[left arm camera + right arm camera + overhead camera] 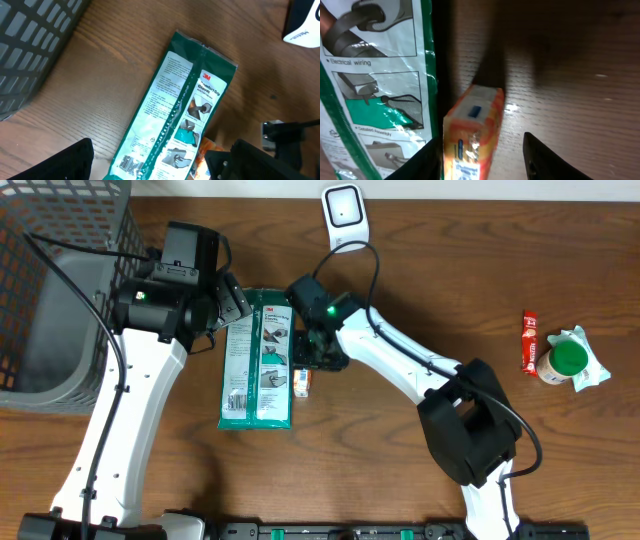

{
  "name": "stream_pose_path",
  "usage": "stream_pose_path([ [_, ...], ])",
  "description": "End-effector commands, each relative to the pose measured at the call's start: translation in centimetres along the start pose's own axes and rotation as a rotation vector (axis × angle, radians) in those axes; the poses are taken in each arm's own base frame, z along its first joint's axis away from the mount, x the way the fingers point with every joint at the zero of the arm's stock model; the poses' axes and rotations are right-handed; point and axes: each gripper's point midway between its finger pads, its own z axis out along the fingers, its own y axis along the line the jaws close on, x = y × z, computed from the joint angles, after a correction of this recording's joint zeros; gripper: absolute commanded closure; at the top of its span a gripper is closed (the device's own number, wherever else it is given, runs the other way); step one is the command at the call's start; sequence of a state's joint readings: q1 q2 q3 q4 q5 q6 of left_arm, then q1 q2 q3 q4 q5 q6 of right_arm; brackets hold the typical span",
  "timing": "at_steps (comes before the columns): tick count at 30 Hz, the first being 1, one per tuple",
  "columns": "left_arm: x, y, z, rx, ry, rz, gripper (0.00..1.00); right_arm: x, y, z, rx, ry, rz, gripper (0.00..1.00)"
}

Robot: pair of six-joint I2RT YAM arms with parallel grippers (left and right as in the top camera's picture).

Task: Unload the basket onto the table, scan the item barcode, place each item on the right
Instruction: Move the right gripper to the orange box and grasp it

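A green and white glove package (256, 360) lies flat on the wooden table, its barcode (131, 162) near its lower end. A small orange box (302, 383) lies by the package's right edge. My right gripper (308, 360) is down over this box. In the right wrist view the orange box (472, 130) sits between the fingers of the right gripper (482, 157): the left finger touches it, the right finger stands apart. My left gripper (155, 165) hangs open above the package (175, 105). A white scanner (342, 210) stands at the table's far edge.
A grey mesh basket (60, 290) fills the far left corner. At the right lie a red packet (530, 342) and a green-lidded container (565, 362) on white wrapping. The scanner's base (305, 25) shows at the upper right of the left wrist view.
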State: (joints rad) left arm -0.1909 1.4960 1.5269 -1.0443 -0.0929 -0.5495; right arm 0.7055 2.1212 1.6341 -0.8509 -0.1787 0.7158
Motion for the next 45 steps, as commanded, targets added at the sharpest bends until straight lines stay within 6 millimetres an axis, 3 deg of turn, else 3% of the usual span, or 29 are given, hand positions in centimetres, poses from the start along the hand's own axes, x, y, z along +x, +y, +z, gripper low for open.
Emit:
stream_pose_path([
  [1, -0.3, 0.2, -0.3, -0.007, -0.015, 0.003, 0.12, 0.4, 0.6, -0.2, -0.01, -0.024, -0.031, 0.53],
  [10, -0.3, 0.2, -0.3, -0.007, -0.015, 0.002, 0.12, 0.6, 0.7, 0.5, -0.014, -0.032, -0.04, 0.56],
  [13, -0.3, 0.2, -0.3, -0.007, -0.015, 0.003, 0.12, 0.9, 0.2, 0.8, -0.002, -0.025, -0.038, 0.67],
  [16, -0.3, 0.2, -0.3, -0.007, -0.015, 0.002, 0.12, 0.7, 0.0, 0.8, 0.007, -0.032, -0.089, 0.89],
  [18, -0.3, 0.2, -0.3, -0.007, -0.015, 0.002, 0.12, 0.3, 0.0, 0.3, 0.0, -0.043, -0.112, 0.95],
  [23, -0.3, 0.2, -0.3, -0.007, -0.015, 0.002, 0.12, -1.5, -1.1, -3.3, -0.009, -0.095, -0.135, 0.92],
  [25, -0.3, 0.2, -0.3, -0.007, -0.015, 0.003, 0.12, -2.4, -3.0, -5.4, 0.04, -0.137, -0.126, 0.9],
  [28, -0.3, 0.2, -0.3, -0.007, -0.015, 0.002, 0.12, -3.6, -7.7, -9.0, 0.191, -0.206, -0.059, 0.89],
  [30, -0.3, 0.2, -0.3, -0.007, -0.015, 0.002, 0.12, -4.1, -12.1, -11.5, 0.349, -0.24, -0.024, 0.88],
  [33, -0.3, 0.2, -0.3, -0.007, -0.015, 0.003, 0.12, -3.8, -16.4, -13.1, 0.507, -0.225, 0.005, 0.9],
  [38, -0.3, 0.2, -0.3, -0.007, -0.015, 0.003, 0.12, -2.8, -20.0, -12.3, 0.591, -0.147, -0.001, 0.91],
  [45, -0.3, 0.2, -0.3, -0.007, -0.015, 0.003, 0.12, -1.3, -22.0, -8.5, 0.601, -0.126, 0.005, 0.82],
])
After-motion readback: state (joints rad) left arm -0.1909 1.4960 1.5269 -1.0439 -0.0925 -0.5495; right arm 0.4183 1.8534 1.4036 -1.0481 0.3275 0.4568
